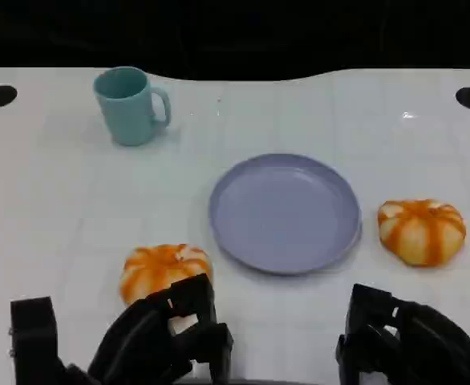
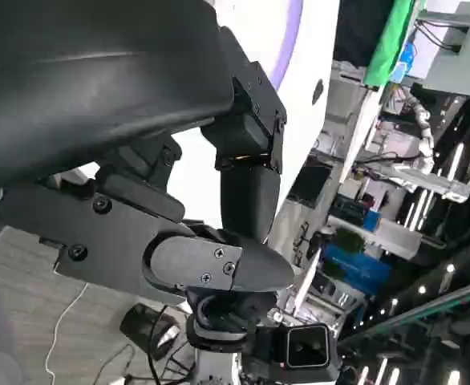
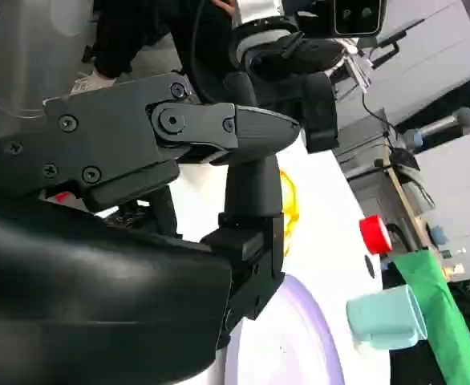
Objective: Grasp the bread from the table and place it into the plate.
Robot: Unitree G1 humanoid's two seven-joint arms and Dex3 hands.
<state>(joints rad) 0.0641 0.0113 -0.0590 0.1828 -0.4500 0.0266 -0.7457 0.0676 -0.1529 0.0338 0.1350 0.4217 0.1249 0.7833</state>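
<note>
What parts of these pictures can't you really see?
- Near bread, head view: its front edge is hidden behind the left hand.
- Both hands, head view: cut off by the bottom edge, the right hand too.
- Plate, right wrist view: mostly hidden by that hand's black shell.
- Plate, left wrist view: a purple sliver past the fingers.

The plate [image 1: 285,212] sits at the centre of the frame with bare table [image 1: 50,208] all around it. One bread [image 1: 164,269] lies just beside its lower left rim, partly hidden behind the left hand [image 1: 159,337]; another bread [image 1: 422,231] lies near its right rim. The mug [image 1: 128,105] stands at upper left, well apart. The right hand [image 1: 407,341] has open table between it and the plate.
</note>
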